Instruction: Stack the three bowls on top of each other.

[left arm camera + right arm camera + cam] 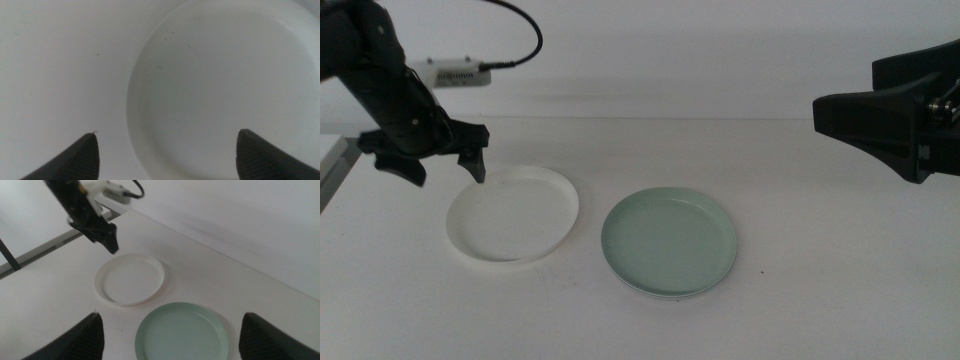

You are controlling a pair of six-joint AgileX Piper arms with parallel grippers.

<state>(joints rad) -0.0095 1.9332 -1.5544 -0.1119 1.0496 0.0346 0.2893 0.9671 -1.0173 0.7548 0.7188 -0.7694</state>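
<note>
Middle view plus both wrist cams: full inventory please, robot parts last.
white bowl: 1, white, left of table centre, partly under the left gripper.
pale green bowl: 1, pale green, centre, right of the white one, apart from it. A second rim seems to show beneath it, possibly the grey bowl; cannot confirm.
table: 1, white.
cable with small white box: 1, black cable, on the left arm.
left gripper: 1, dark, fingers open, above the white bowl's far-left rim.
right gripper: 1, dark, fingers open, raised at the right.
</note>
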